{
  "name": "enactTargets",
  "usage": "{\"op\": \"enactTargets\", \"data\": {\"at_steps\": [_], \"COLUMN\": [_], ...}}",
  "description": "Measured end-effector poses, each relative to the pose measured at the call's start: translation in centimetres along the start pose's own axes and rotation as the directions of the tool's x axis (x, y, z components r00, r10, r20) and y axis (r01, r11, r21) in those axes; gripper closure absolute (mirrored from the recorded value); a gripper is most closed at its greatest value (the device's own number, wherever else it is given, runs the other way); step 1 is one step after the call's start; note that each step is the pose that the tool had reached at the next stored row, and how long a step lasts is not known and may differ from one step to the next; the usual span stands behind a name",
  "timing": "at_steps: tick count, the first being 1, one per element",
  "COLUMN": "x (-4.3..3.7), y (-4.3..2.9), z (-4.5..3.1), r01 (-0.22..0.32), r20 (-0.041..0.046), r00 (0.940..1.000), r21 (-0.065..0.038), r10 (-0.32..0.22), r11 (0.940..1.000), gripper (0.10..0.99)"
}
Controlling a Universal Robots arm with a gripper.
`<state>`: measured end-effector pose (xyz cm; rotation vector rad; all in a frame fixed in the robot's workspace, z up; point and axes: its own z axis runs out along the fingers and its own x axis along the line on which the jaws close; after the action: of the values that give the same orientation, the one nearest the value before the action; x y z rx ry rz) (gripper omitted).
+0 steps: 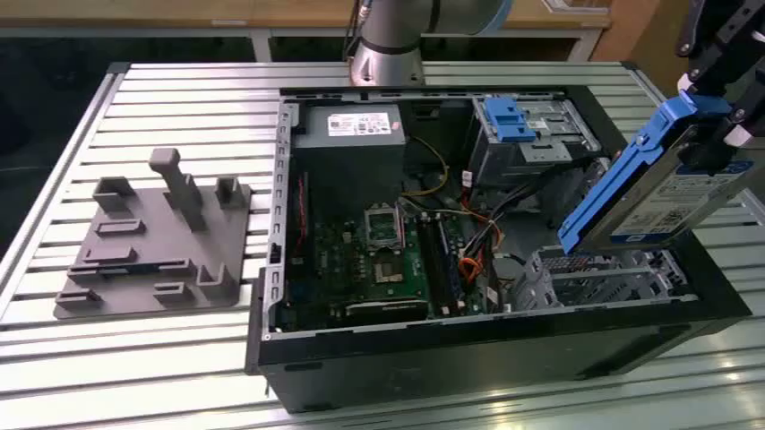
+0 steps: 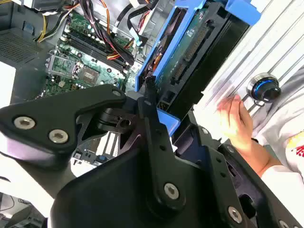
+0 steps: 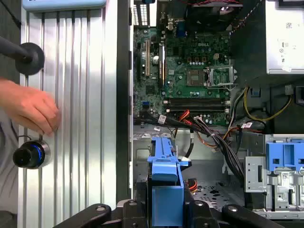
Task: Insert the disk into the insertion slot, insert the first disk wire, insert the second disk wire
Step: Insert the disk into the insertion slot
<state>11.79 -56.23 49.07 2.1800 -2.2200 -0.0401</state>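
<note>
The disk (image 1: pixel 651 193), a silver drive with a white label in a bright blue caddy, hangs tilted over the front corner of the open computer case on the exterior view's right. My gripper (image 1: pixel 717 148) is shut on its upper end. The disk's lower end hovers just above the insertion slot (image 1: pixel 604 278), a perforated silver cage, without entering it. In the second wrist view the disk (image 2: pixel 190 42) shows its dark underside beyond a black finger (image 2: pixel 149 109). In the first wrist view the blue caddy (image 3: pixel 166 175) points toward the insertion slot (image 3: pixel 142 161). Loose orange and black wires (image 1: pixel 472 246) lie beside the cage.
A taller silver cage with a blue latch (image 1: pixel 532 130) stands behind the slot. The motherboard (image 1: pixel 382 251) and power supply (image 1: pixel 353 134) fill the case. A grey fixture (image 1: pixel 156 242) sits on the slatted table at the exterior view's left. A person's hand (image 3: pixel 31 107) rests near a knob (image 3: pixel 31 154).
</note>
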Motion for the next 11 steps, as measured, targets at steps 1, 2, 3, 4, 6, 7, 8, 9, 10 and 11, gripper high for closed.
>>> {"op": "enactTargets", "data": {"at_steps": [1, 2, 3, 4, 6, 7, 8, 9, 10, 11], "x": [0.00, 0.00, 0.00, 0.00, 0.00, 0.00, 0.00, 0.00, 0.00, 0.00], "y": [0.00, 0.00, 0.00, 0.00, 0.00, 0.00, 0.00, 0.00, 0.00, 0.00], "z": [0.00, 0.00, 0.00, 0.00, 0.00, 0.00, -0.01, -0.02, -0.01, 0.00], "r01": [0.000, 0.000, 0.000, 0.000, 0.000, 0.000, 0.000, 0.000, 0.000, 0.000], "r20": [0.0000, 0.0000, 0.0000, 0.0000, 0.0000, 0.0001, 0.0004, 0.0014, 0.0029, 0.0047], "r00": [1.0000, 1.0000, 1.0000, 1.0000, 1.0000, 1.0000, 1.0000, 1.0000, 1.0000, 1.0000], "r21": [0.000, 0.000, 0.000, 0.000, 0.000, 0.000, 0.000, 0.000, 0.000, 0.000], "r10": [0.000, 0.000, 0.000, 0.000, 0.000, 0.000, 0.000, 0.000, 0.000, 0.000], "r11": [1.0000, 1.0000, 1.0000, 1.0000, 1.0000, 1.0000, 1.0000, 1.0000, 1.0000, 1.0000], "gripper": [0.722, 0.722, 0.722, 0.722, 0.722, 0.722, 0.722, 0.722, 0.722, 0.722]}}
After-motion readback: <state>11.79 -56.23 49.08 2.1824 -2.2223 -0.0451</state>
